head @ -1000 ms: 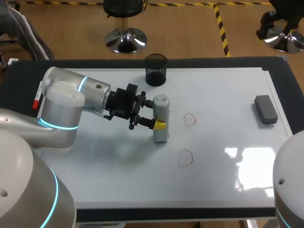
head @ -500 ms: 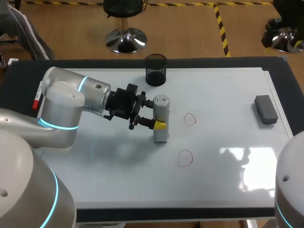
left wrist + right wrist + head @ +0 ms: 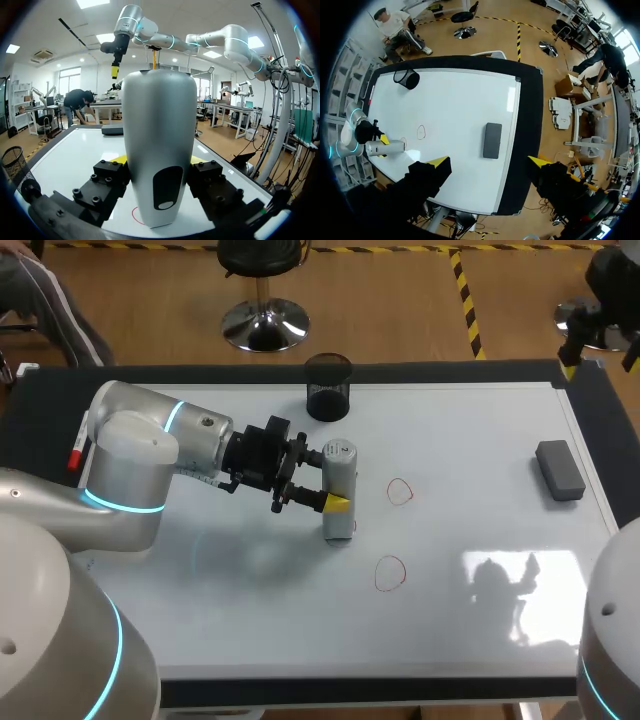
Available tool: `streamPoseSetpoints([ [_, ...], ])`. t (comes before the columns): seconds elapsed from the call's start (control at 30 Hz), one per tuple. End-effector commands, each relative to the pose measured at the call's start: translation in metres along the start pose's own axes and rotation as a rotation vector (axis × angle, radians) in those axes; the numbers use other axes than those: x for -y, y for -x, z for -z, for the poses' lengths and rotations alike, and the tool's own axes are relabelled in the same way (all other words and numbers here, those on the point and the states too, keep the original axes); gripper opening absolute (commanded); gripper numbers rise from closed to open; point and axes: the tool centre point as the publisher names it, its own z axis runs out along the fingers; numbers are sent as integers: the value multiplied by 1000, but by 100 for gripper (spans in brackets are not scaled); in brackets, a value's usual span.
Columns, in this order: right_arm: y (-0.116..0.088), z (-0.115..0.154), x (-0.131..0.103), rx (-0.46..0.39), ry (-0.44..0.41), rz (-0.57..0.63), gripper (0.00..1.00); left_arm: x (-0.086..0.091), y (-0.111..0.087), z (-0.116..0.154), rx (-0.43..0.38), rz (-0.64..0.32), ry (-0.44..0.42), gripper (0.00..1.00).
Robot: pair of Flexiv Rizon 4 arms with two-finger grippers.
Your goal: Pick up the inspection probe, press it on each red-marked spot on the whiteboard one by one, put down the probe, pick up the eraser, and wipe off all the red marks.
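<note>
In the head view the left arm comes in from the left of the frame, and its left gripper (image 3: 335,498) is clamped from two sides on the inspection probe (image 3: 340,465). The probe is a pale cylinder standing upright on the whiteboard (image 3: 470,440), just right of the frame's centre. One red ring (image 3: 400,492) lies just right of the probe and a second red ring (image 3: 390,573) lies below it, both apart from the probe. The eraser (image 3: 560,470) lies flat at the right edge of the board. A black mesh cup (image 3: 328,387) stands at the board's top edge, above the probe. A marker pen (image 3: 77,448) rests on the dark table (image 3: 40,405) at the far left. In the left wrist view the probe (image 3: 159,125) stands upright between the yellow tips, which press its sides. A third red ring (image 3: 134,215) curves out from under its base, and the mesh cup (image 3: 12,162) stands off to one side. In the right wrist view the right gripper (image 3: 488,161) hangs high over the table with its fingers spread wide and nothing between them. The eraser (image 3: 493,140) lies on the board just ahead of it, while the probe (image 3: 387,147) and left gripper (image 3: 381,144) sit well off to the side.
</note>
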Motion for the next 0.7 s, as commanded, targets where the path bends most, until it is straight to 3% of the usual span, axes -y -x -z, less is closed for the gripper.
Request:
streamPoseSetpoints([
  [0.03, -1, 2, 6, 5, -4, -19, 100, -6, -1, -1, 0, 1, 0, 0],
  [0.7, -7, 2, 8, -8, -28, -33, 100, -6, -1, -1, 0, 1, 0, 0],
])
